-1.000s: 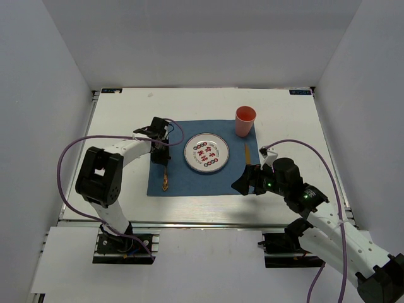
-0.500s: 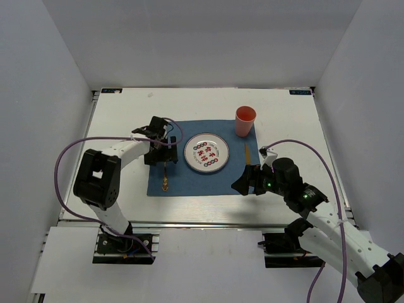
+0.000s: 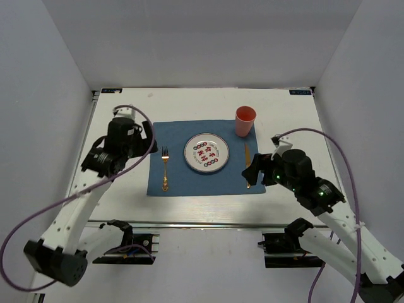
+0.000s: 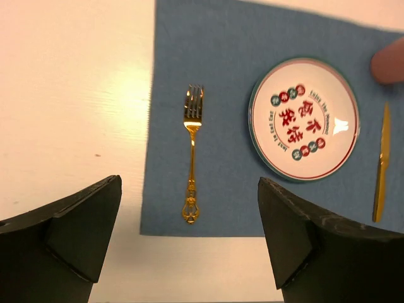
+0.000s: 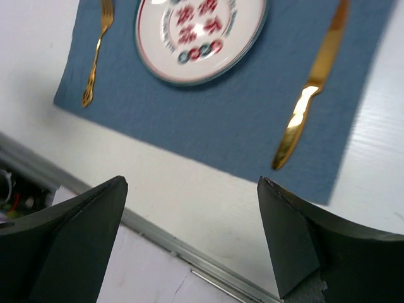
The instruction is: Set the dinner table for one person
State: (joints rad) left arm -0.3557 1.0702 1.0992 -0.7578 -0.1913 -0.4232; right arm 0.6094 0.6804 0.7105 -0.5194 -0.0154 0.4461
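Left pincer [image 4: 189, 183] has drawn back off the fork [image 3: 165, 167] — it and the right pincer [image 5: 191, 182] gape wide, empty; desk [image 3: 284, 107] beneath the placemat [image 3: 180, 184] looks fully set; next, withdraw both.

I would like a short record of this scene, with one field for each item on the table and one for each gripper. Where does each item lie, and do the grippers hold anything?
dinner table: white, carries the whole setting
placemat: blue, lies flat on the table
plate: in the middle of the placemat
fork: on the placemat, left of the plate, tines toward the far edge
knife: on the placemat, right of the plate
cup: upright, at the placemat's far right corner
left gripper: open, holds nothing
right gripper: open, holds nothing
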